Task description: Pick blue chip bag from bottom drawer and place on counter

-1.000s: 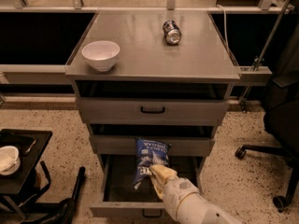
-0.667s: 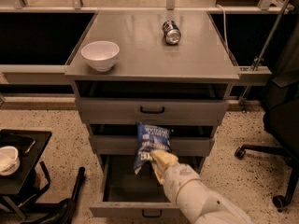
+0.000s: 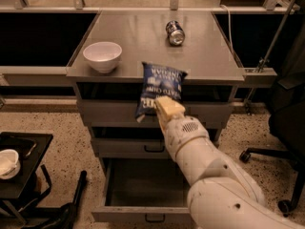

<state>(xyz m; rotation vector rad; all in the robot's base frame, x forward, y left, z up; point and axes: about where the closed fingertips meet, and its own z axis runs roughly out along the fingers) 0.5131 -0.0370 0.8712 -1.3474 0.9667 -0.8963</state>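
My gripper point(image 3: 159, 105) is shut on the lower edge of the blue chip bag point(image 3: 161, 86), a dark-blue crinkly bag with white lettering. It holds the bag in the air in front of the counter's front edge, at about counter height. The counter point(image 3: 152, 42) is the flat grey top of the drawer cabinet. The bottom drawer point(image 3: 143, 190) stands pulled open below, and its inside looks bare. My white arm reaches up from the lower right and hides the drawer's right part.
A white bowl point(image 3: 102, 56) stands at the counter's front left. A drink can point(image 3: 175, 33) lies on its side at the back right. A small black side table point(image 3: 21, 168) with a white cup stands at left. An office chair base point(image 3: 279, 161) is at right.
My gripper has lifted the blue chip bag up out of the bottom drawer to the level of the counter's front edge. The drawer stays open.
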